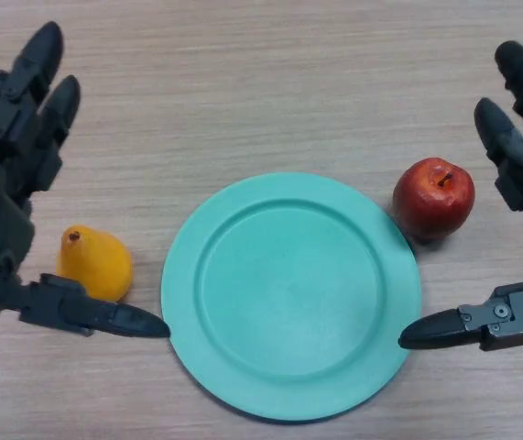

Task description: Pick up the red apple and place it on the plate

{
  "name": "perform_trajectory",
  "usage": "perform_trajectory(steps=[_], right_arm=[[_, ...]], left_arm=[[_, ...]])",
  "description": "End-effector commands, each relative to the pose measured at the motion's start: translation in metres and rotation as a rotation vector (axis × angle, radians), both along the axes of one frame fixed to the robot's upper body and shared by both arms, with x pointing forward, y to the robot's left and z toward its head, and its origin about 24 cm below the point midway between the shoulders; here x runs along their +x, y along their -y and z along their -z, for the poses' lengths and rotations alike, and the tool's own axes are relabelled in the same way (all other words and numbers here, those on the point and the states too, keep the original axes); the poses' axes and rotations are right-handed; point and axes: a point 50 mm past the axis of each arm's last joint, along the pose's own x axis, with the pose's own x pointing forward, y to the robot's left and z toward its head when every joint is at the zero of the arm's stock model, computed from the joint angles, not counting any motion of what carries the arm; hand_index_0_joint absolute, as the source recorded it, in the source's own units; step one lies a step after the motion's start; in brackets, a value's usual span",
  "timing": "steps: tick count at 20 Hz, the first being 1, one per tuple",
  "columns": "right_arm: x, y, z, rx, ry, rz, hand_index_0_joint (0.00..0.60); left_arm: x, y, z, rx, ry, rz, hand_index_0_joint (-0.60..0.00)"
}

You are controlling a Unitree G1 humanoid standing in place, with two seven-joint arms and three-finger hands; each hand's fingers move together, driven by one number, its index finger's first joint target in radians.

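Both hands are black with a matte, slightly worn finish. The left hand (9,183) is built of blocky segments that taper into rounded, bullet-shaped tips; its thumb ends in a smooth pointed tip with a glossy sheen. At its wrist side a strip of blue shows along the edge, and below that a patch of pale grey housing. The right hand (522,229) has the same segmented, thick fingers with rounded tips. Its thumb carries a boxy dark-grey block with small round screw heads, ahead of a pointed black tip.
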Motion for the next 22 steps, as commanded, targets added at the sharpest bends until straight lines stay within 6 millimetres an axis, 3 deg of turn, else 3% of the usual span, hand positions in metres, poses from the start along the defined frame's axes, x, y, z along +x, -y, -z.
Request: perform_trajectory(steps=[1,6,15,22], right_arm=[[-0.011,0.006,-0.027,0.025,0.23,0.03,0.0],[0.01,0.011,-0.029,-0.024,0.251,0.072,0.0],[0.081,0.033,-0.022,-0.114,0.205,0.18,0.0],[0.13,0.056,0.019,-0.221,0.131,0.297,0.0]], left_arm=[[-0.012,-0.004,-0.025,0.073,0.184,-0.052,0.0],[-0.012,-0.005,-0.019,0.064,0.169,-0.056,0.0],[-0.017,-0.01,-0.02,0.059,0.18,-0.071,0.0],[-0.023,-0.014,-0.024,0.047,0.21,-0.081,0.0]])
